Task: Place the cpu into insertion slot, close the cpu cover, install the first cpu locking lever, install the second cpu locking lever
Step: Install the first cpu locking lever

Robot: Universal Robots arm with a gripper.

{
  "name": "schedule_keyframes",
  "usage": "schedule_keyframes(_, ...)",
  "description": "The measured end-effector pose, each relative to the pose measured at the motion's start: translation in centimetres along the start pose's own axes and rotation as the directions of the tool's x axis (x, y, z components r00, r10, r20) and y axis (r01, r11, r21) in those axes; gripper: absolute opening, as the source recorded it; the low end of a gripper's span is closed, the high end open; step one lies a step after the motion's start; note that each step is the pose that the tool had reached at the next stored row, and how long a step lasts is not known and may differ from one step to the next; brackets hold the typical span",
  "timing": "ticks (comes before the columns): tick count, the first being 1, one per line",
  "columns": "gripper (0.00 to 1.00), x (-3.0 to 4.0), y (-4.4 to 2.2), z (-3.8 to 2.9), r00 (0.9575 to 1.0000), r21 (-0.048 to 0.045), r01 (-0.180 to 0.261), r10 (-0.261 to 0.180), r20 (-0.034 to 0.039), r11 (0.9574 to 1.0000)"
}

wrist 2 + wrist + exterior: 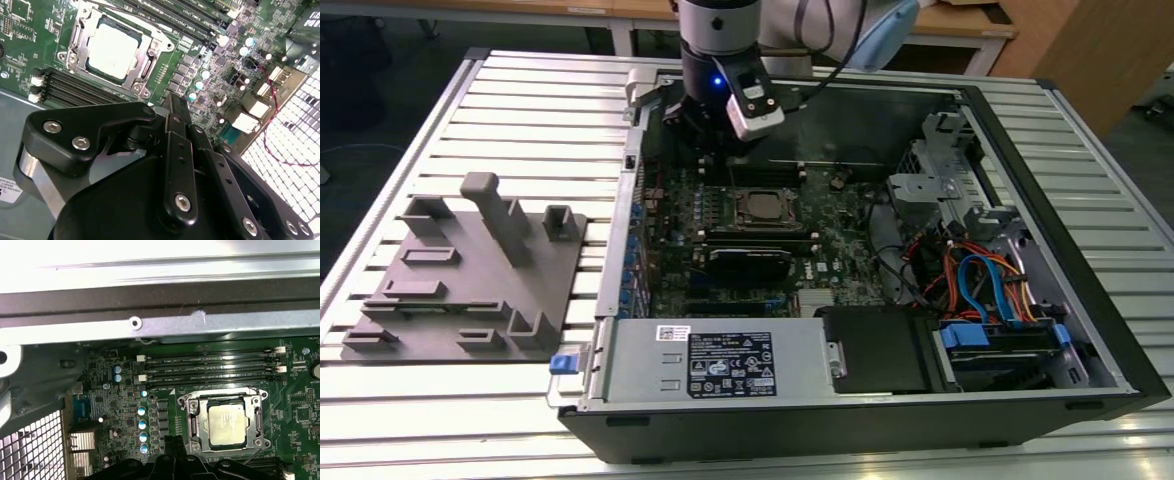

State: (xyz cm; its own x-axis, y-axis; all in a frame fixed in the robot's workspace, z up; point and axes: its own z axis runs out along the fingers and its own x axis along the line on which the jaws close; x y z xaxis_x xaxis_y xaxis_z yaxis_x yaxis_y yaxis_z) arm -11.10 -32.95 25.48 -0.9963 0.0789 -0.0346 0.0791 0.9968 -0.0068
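Observation:
The cpu (757, 208) (112, 50) (227, 425) lies flat in the insertion slot (220, 401) on the green board, silver top up. The cpu cover (145, 65) (192, 426) lies down around it, framing the chip through its window. Thin metal levers run along two sides of the cover; whether they are hooked I cannot tell. My gripper (720, 150) (175, 100) (172, 440) hangs above the board just off the socket, toward the case's back wall. Its black fingers are pressed together with nothing between them.
Long black memory slots (210, 367) flank the socket. The open case's back wall (160, 320) and a rear grille (295, 145) are close to the gripper. A grey fixture plate (467, 270) sits at the exterior view's left. Cables and drive cages (987, 290) crowd the exterior view's right.

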Motion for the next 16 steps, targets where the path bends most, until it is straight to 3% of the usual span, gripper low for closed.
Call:
schedule_keyframes(5,0.10,0.14,0.19,-0.17,1.0000,-0.0006,0.000,0.000,0.0003,1.0000)
schedule_keyframes(16,0.10,0.30,1.42,-0.22,1.0000,-0.0010,0.002,-0.002,0.0054,1.0000)
